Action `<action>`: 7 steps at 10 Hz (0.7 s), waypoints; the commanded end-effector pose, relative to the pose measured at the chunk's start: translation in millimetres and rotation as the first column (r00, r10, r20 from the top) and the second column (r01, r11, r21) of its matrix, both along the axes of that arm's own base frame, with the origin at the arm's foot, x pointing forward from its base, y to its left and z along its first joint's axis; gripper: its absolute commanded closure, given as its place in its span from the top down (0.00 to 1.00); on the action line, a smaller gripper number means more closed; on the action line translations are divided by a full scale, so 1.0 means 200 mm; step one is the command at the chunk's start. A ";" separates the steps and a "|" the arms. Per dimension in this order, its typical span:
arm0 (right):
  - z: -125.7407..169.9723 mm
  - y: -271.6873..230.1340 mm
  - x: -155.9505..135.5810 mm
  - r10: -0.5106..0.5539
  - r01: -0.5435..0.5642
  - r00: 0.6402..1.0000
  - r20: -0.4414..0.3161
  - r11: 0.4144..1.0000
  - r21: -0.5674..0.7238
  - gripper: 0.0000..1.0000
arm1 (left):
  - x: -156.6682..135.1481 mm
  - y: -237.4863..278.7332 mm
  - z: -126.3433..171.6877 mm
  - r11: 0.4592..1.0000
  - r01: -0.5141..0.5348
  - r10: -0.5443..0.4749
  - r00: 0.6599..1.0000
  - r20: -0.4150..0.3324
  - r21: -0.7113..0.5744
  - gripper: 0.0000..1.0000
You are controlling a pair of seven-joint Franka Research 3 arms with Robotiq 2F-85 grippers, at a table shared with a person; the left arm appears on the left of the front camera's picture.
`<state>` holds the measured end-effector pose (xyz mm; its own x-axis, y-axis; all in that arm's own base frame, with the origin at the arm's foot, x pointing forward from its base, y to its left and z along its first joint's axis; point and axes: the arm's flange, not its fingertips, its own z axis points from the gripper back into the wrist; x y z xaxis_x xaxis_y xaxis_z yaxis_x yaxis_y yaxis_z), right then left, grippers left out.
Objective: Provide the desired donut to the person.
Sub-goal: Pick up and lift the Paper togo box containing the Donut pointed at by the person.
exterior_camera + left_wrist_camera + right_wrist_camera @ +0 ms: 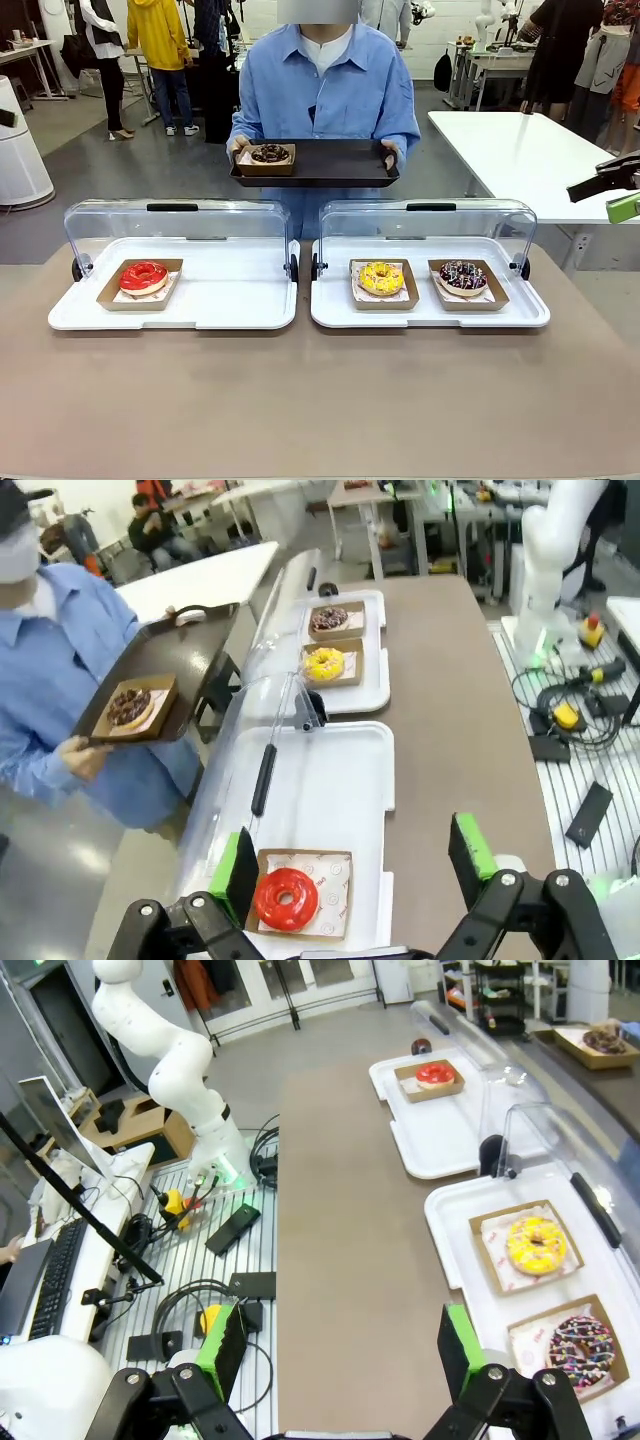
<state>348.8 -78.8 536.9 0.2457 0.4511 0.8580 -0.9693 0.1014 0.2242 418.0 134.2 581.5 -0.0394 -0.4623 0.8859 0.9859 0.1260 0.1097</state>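
Left hand (348,858), right hand (338,1342) spread wide, empty — red donut (143,276) in left tray (235,290).

Holds a black tray (330,166) with a chocolate donut (269,153), well left of the fingers (625,207) of the right gripper (595,200).

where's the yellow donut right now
In the front view the yellow donut sits in the left half of the right-hand white tray, the sprinkled chocolate donut just to its right and the opened clear lid behind.
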 end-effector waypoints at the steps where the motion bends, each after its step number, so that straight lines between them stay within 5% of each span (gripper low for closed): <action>1: 0.00 0.00 0.00 0.012 -0.012 1.000 0.012 1.000 0.011 1.00 | 0.14 0.13 -0.08 0.993 -0.013 0.006 0.998 -0.059 -0.120 1.00; 7: 0.00 0.00 0.00 0.012 -0.012 1.000 0.012 1.000 0.011 1.00 | 0.10 0.30 -0.21 0.999 0.033 -0.035 0.993 -0.116 -0.023 1.00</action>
<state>348.7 -78.8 537.0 0.2456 0.4512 0.8580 -0.9693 0.1012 0.2243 440.8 192.8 540.1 0.0767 -0.4025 0.9122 0.9916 0.1260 -0.0278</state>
